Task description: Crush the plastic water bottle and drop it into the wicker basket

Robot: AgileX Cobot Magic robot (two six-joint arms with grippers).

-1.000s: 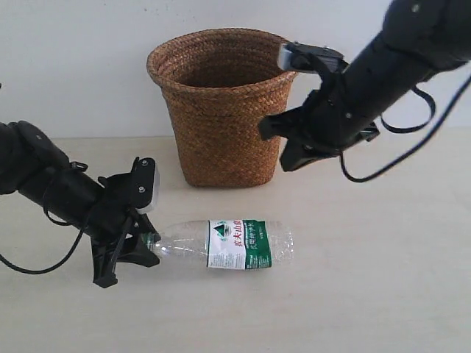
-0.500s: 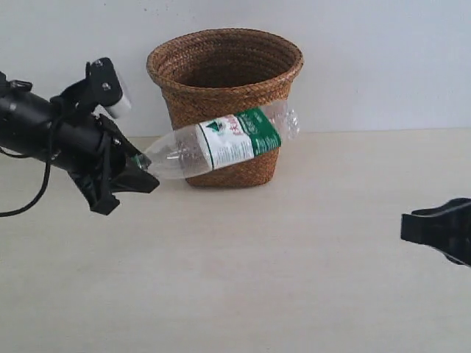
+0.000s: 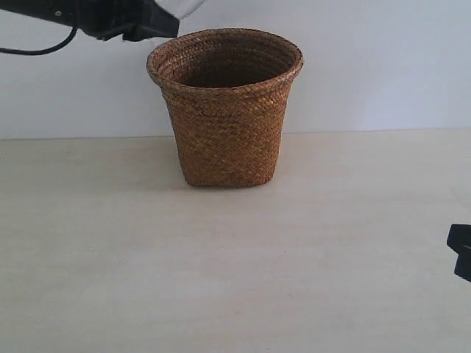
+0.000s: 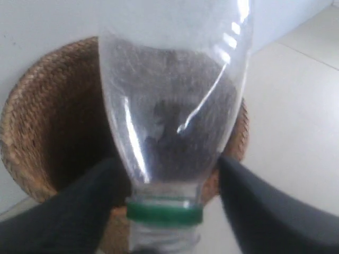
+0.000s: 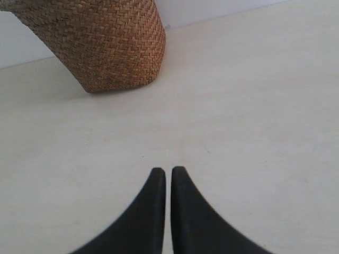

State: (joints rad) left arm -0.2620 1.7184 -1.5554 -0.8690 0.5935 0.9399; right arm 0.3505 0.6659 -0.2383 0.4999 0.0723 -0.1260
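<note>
The wicker basket stands upright at the back of the table. My left gripper is high at the top left, just left of the basket's rim. It is opening on the plastic water bottle, around the neck by the green ring. In the left wrist view the clear body hangs over the basket opening, between the fingers. Only a sliver of the bottle shows in the exterior view; its label is out of view. My right gripper is shut and empty, well above the table at the right edge.
The pale wooden table lies in front of the basket, with a white wall behind. A black cable trails from the left arm at the top left.
The left gripper has lifted the bottle from table level up to above the basket's rim. The right arm has pulled away from the basket, to the right edge.
</note>
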